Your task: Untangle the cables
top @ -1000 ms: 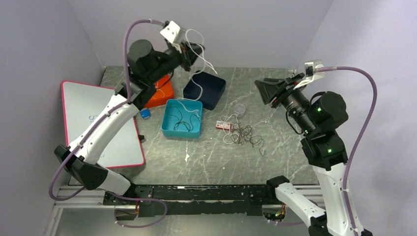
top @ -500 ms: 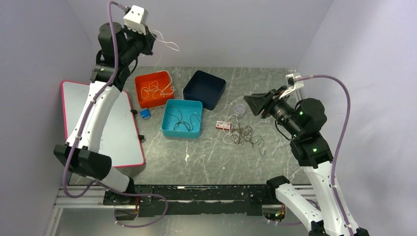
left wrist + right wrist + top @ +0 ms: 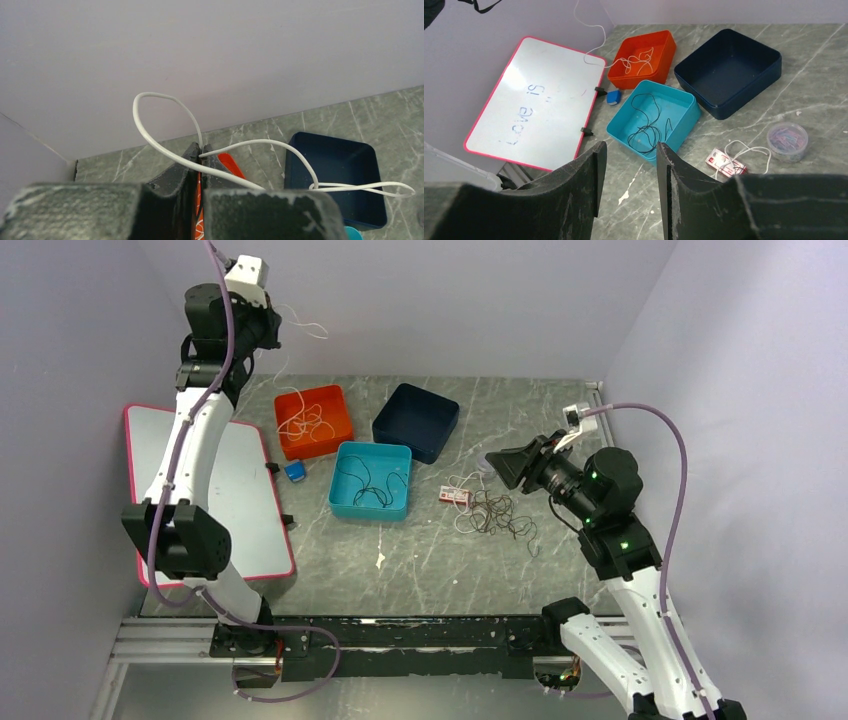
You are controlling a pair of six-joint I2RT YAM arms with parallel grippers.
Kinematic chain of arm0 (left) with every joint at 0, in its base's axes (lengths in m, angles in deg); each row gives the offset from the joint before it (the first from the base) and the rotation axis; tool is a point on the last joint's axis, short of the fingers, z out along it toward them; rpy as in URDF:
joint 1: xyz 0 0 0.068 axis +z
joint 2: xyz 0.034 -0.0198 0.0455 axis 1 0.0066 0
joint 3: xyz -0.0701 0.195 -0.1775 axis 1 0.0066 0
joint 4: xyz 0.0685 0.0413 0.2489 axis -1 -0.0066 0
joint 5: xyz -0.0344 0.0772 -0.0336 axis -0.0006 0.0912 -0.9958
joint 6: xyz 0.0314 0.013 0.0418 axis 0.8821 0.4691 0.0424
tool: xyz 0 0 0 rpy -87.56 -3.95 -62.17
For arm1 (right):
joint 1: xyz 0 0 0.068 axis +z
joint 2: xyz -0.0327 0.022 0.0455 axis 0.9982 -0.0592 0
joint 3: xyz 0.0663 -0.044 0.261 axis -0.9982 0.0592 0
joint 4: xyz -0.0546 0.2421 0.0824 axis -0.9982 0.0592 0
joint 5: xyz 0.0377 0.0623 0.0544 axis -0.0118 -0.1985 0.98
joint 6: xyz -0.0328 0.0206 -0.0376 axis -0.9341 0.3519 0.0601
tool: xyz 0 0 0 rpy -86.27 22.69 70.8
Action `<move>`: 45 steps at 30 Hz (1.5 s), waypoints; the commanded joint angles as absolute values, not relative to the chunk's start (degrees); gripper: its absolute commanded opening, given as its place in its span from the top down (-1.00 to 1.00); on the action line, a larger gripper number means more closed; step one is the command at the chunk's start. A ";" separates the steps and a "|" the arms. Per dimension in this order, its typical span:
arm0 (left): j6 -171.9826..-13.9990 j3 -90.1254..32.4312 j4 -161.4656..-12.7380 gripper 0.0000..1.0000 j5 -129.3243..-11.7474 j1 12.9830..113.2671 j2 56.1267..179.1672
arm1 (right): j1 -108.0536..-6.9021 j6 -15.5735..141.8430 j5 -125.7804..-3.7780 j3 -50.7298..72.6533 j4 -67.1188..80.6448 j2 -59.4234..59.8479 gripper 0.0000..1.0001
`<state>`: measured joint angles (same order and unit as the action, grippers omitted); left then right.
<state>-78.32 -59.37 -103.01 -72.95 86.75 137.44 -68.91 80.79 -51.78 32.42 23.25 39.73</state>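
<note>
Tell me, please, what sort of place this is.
Probably a robot test booth in a lab: plain walls close around a marble-patterned table, two arms stand on a rail at its near edge, and three coloured trays are set out.

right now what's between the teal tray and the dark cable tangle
A small red-and-white piece with a thin white cable looped by it, seen in the top view between teal tray and dark tangle.
</note>
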 commanded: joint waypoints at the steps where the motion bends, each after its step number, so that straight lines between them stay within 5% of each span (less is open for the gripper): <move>1: -78.03 -57.99 -98.03 0.86 -75.07 88.29 138.75 | -69.17 79.48 -50.98 32.85 22.16 39.66 0.11; 32: -78.31 -53.59 -109.24 0.83 -79.50 89.36 160.94 | -69.12 78.69 -49.96 36.85 20.84 38.90 0.09; 36: -78.18 -56.14 -111.18 0.75 -80.12 89.36 164.42 | -69.13 78.58 -49.87 36.76 21.19 38.88 0.09; 45: -79.02 -58.43 -111.59 0.19 -76.62 89.36 165.91 | -69.16 78.56 -49.71 36.76 21.55 39.09 0.08</move>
